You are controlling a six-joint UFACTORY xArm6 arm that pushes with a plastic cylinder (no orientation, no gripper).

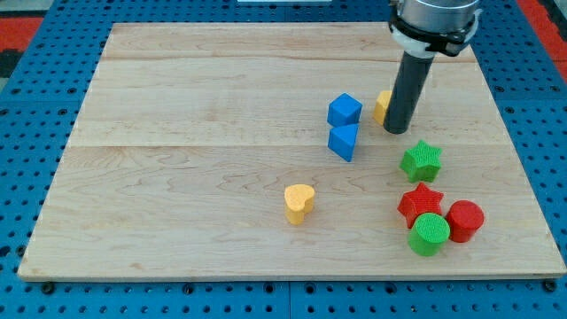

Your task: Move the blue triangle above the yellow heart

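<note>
Blue triangle (344, 142) near mid-tabletop, a little to the view's right of centre, touching or almost touching the blue cube (345, 110) just above it. Yellow heart (299, 203) lower down and to the view's left, well apart from the triangle, upright on the pale wooden tabletop (177, 177).

My tip (397, 131) planted to the view's right of the triangle and slightly higher, with a partly hidden yellow block (382, 105) right beside the rod on its left. No gripper on this rig, so nothing to spread or pinch: a plain dark rod, nothing held.

Key relation: triangle down-left of the tip, heart down-left of the triangle, goal spot directly above the heart. So mostly a leftward push with a small downward part, judged from the layout. Tip already on the correct side for that, only a short approach toward the triangle's right face needed. Risk, likely: dragging the blue cube along, given how close the pair sits. Triangle's long axis hard to tell from this angle.

Green star (421, 161), red star (419, 203), green cylinder (430, 234) and red cylinder (465, 221) clustered at the lower right, clear of the probable path.
</note>
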